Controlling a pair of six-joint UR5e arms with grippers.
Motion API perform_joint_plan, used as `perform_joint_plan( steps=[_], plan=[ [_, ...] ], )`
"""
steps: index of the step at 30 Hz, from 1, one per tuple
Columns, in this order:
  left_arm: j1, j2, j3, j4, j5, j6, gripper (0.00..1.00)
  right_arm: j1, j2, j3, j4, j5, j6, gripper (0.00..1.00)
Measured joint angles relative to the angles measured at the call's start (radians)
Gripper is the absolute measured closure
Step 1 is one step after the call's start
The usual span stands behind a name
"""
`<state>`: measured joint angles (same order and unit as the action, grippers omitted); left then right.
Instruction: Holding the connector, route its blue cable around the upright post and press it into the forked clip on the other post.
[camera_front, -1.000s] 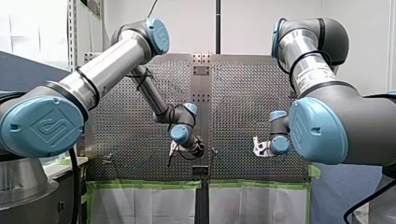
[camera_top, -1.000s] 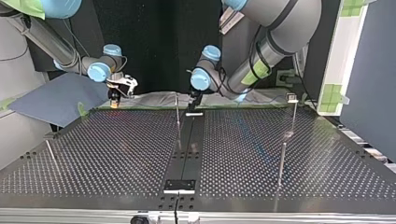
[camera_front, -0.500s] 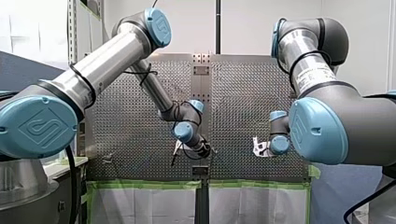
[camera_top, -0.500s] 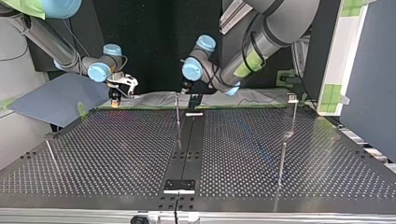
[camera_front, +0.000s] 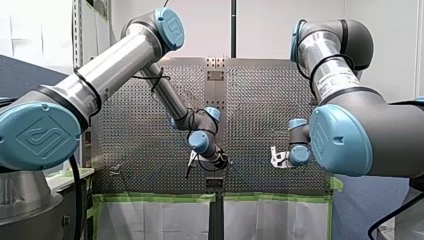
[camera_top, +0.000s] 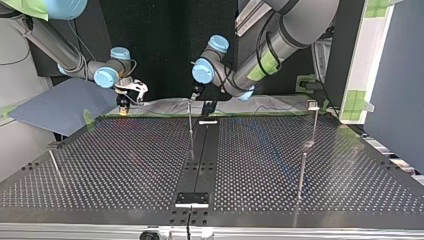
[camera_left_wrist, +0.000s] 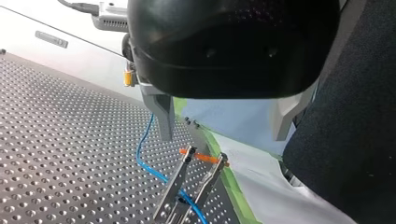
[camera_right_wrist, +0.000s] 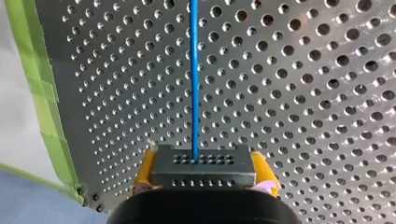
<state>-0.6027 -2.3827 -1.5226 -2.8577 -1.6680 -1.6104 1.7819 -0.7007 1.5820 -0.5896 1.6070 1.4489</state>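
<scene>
In the right wrist view my right gripper (camera_right_wrist: 204, 181) is shut on a black connector (camera_right_wrist: 203, 164), held between its yellow pads (camera_right_wrist: 145, 169). The blue cable (camera_right_wrist: 194, 79) runs straight out of the connector over the perforated table (camera_right_wrist: 303, 93). In the left wrist view my left gripper (camera_left_wrist: 222, 137) stands open over a forked clip (camera_left_wrist: 194, 179) that carries an orange pin (camera_left_wrist: 203, 157). A blue cable (camera_left_wrist: 141, 156) lies on the plate and passes the fork's base. In the top view my left gripper (camera_top: 194, 96) hangs beside a thin post (camera_top: 190, 120), and my right gripper (camera_top: 125, 103) hovers at the far left edge.
More thin posts stand at the top view's right (camera_top: 314, 122), front right (camera_top: 301, 175) and front left (camera_top: 55, 165). A black rail (camera_top: 200, 160) runs down the table's middle. Green tape (camera_front: 155, 198) lines the table's near edge in the front view.
My left arm has swung toward the top view's left, bringing its gripper up to the thin middle post. My right arm and the connector have stayed still.
</scene>
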Motion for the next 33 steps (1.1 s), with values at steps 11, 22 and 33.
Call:
perform_joint_plan(
  steps=[11,22,33],
  plan=[
    [0.0,0.0,0.0,0.0,-0.004,-0.014,0.0,0.001,0.0,0.0,0.0,-0.005,0.003,1.0],
    [-0.001,0.002,-0.006,-0.001,-0.028,-0.014,0.0,0.001,0.0,0.0,0.003,-0.005,0.003,1.0],
    [-0.029,0.066,-0.081,0.065,-0.087,0.009,0.0,0.002,0.0,0.0,0.003,-0.005,0.003,1.0]
  ],
)
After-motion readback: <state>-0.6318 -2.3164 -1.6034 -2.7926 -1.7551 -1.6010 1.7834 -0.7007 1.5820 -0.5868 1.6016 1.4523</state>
